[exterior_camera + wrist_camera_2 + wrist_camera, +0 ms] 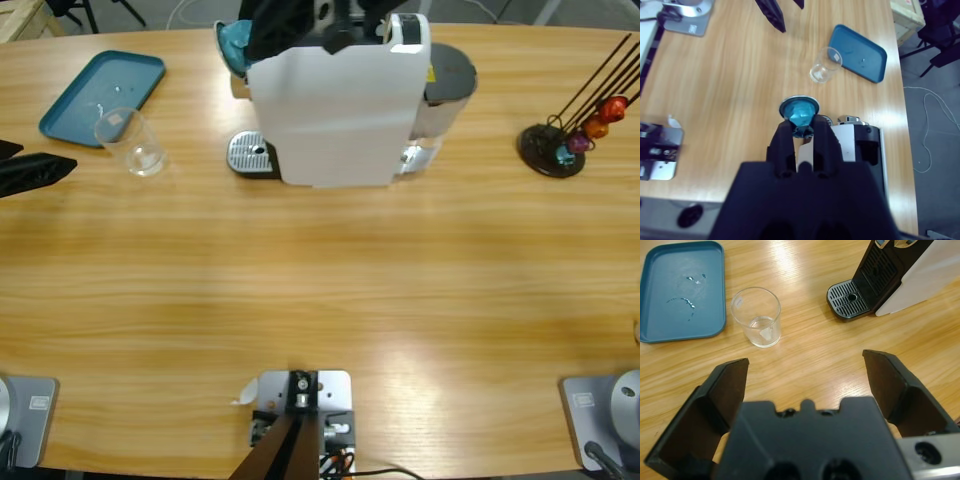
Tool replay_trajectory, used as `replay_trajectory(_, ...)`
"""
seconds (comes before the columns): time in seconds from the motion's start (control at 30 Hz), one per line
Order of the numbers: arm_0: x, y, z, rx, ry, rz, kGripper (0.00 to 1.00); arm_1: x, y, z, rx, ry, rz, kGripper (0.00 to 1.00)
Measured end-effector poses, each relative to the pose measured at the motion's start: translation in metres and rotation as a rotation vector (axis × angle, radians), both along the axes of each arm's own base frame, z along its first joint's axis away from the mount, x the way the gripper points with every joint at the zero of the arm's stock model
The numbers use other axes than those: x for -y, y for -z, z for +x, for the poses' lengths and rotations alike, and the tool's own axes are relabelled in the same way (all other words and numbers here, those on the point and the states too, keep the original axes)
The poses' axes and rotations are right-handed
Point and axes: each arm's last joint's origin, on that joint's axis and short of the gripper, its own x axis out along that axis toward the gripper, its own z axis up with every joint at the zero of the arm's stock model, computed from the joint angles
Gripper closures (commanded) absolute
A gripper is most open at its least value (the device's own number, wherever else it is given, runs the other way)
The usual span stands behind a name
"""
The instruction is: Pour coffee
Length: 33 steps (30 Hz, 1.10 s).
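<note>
A teal foil coffee capsule [799, 114] is being pinched by the right gripper [802, 131] above the white-sided coffee machine [345, 100]; it should be kept level over the slot, while the left gripper [805, 377] is being held agape.

Robotics lab or test workshop, not home kitchen. Long wooden table [320, 300] serves as test bench, dressed with coffee machine [340, 95], capsule rack [560, 145] at far right, teal tray [100, 95] at far left. Right wrist view shows bare grey floor [935, 125] beyond table edge, loose white cable [927, 130] trailing across it, wooden crate [907, 12] alongside.
</note>
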Motion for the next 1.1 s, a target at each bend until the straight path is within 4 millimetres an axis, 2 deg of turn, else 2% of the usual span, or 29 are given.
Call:
replay_trajectory(0.1, 0.000, 0.000, 0.000, 0.000, 0.000, 0.000, 0.004, -0.003, 0.006, 0.018, 0.005, 0.020, -0.011, 1.000)
replay_trajectory(0.37, 0.000, 0.000, 0.000, 0.000, 0.000, 0.000, 0.004, 0.003, -0.002, 0.051, 0.041, 0.086, 0.010, 1.000)
replay_trajectory(0.63, 0.000, 0.000, 0.000, 0.000, 0.000, 0.000, 0.004, -0.006, 0.011, 0.063, 0.031, 0.093, -0.017, 1.000)
replay_trajectory(1.1, 0.000, 0.000, 0.000, 0.000, 0.000, 0.000, 0.004, -0.009, 0.023, 0.071, 0.036, 0.133, -0.062, 1.000)
